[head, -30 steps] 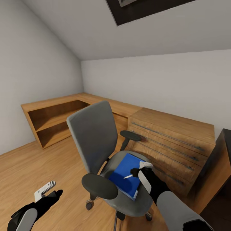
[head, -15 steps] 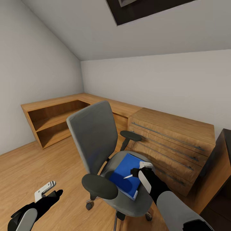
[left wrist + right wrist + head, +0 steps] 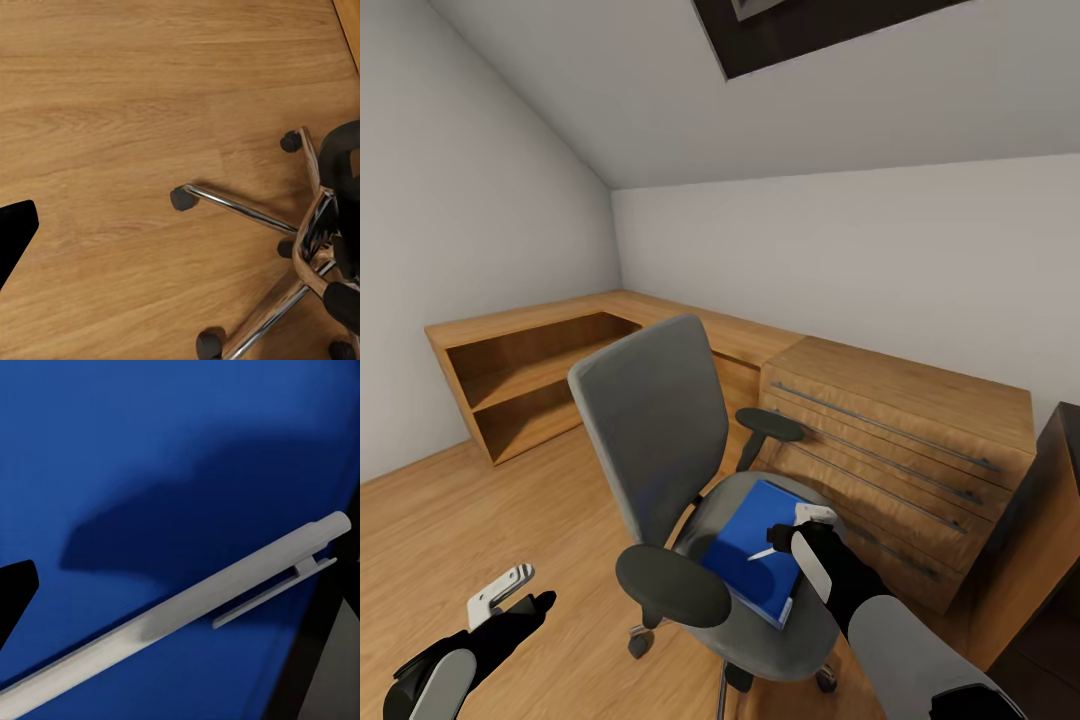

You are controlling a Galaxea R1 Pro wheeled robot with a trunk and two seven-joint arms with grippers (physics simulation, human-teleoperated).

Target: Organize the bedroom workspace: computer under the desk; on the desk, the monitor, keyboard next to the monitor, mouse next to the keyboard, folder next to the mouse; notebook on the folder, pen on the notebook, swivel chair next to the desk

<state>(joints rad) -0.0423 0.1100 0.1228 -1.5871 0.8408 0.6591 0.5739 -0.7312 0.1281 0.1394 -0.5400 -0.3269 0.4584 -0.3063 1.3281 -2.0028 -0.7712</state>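
The swivel chair [image 3: 690, 470], grey-seated with a tall grey back and black padded armrests, is standing on the wood floor, its back turned toward ten o'clock. The bright-blue folder [image 3: 745, 548] is lying flat on its seat. The pale pen [image 3: 761, 551] is lying on the folder, pointing toward eight o'clock.

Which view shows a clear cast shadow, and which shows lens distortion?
Right wrist view: the gripper throws a soft dark shadow across the folder. Head view: wide-angle stretching bends the swivel chair and the walls' lines. Left wrist view: flat, even light on the floor.
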